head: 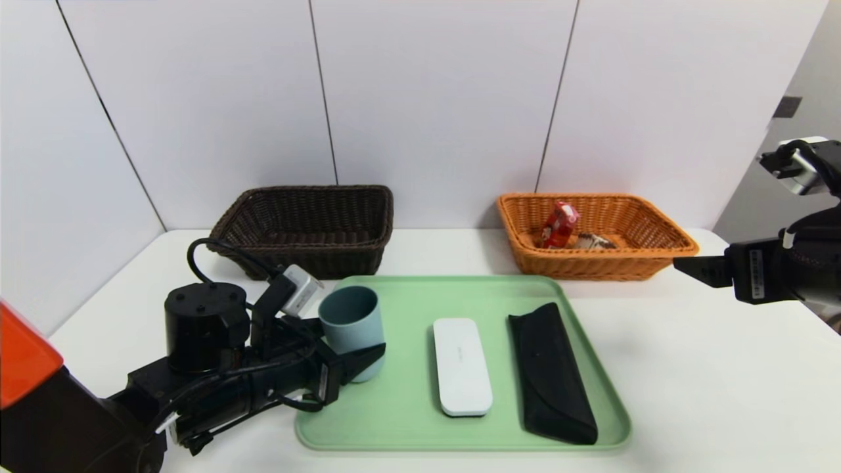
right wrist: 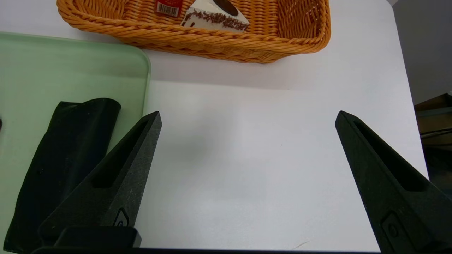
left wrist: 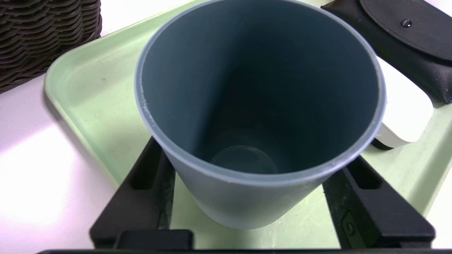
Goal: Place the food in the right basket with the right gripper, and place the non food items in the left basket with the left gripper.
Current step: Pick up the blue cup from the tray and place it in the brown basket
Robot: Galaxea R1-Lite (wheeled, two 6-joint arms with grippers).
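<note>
L hand [head: 351,358], part-open, grasping teal-blue round plastic cup [head: 353,322] at L end of pale-green rectangular tray [head: 407,427]. R hand [right wrist: 248,118] wide open, released, over white bench [right wrist: 247,176].

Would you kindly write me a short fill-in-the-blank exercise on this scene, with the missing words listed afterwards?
The left claw has its fingers on either side of the teal ____. The red carton and the cake are in the ____ basket. Between the cup and the black pouch lies the ____ case. The right claw is empty and its fingers are ____.

Missing words: cup; orange; white; open.
</note>
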